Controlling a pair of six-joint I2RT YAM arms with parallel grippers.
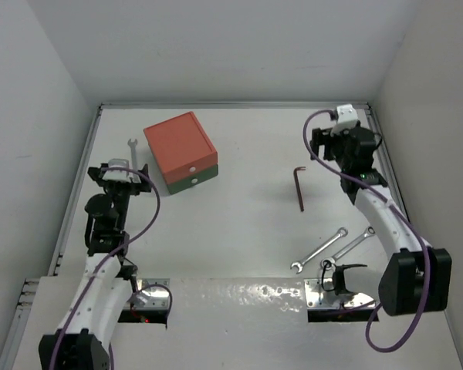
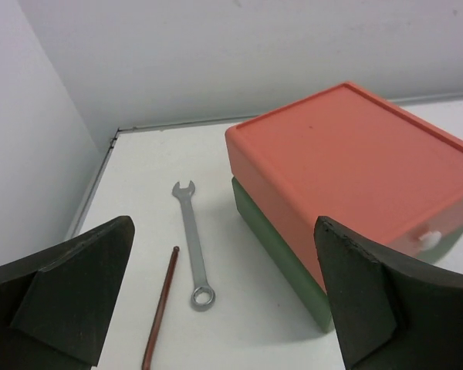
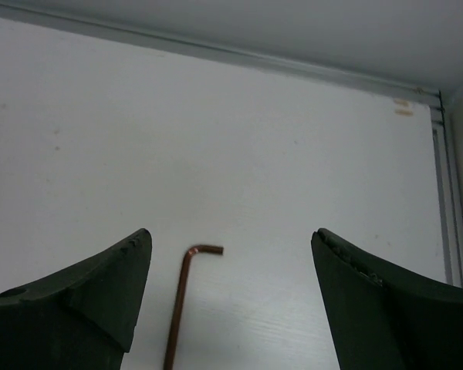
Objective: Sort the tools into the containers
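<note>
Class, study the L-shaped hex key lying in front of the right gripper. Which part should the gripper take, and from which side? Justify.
Grip the hex key mid-shank, descending from above with the right gripper closing across it. It lies flat and thin on the table, so a side approach would likely fail; the short bent leg offers little hold.

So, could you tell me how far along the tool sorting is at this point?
Nothing looks done: the orange-red drawer and green drawer appear shut. Nothing is held; the open right gripper faces the hex key, the open left gripper a wrench and a reddish rod. Left: all of these plus two wrenches near the right arm.
</note>
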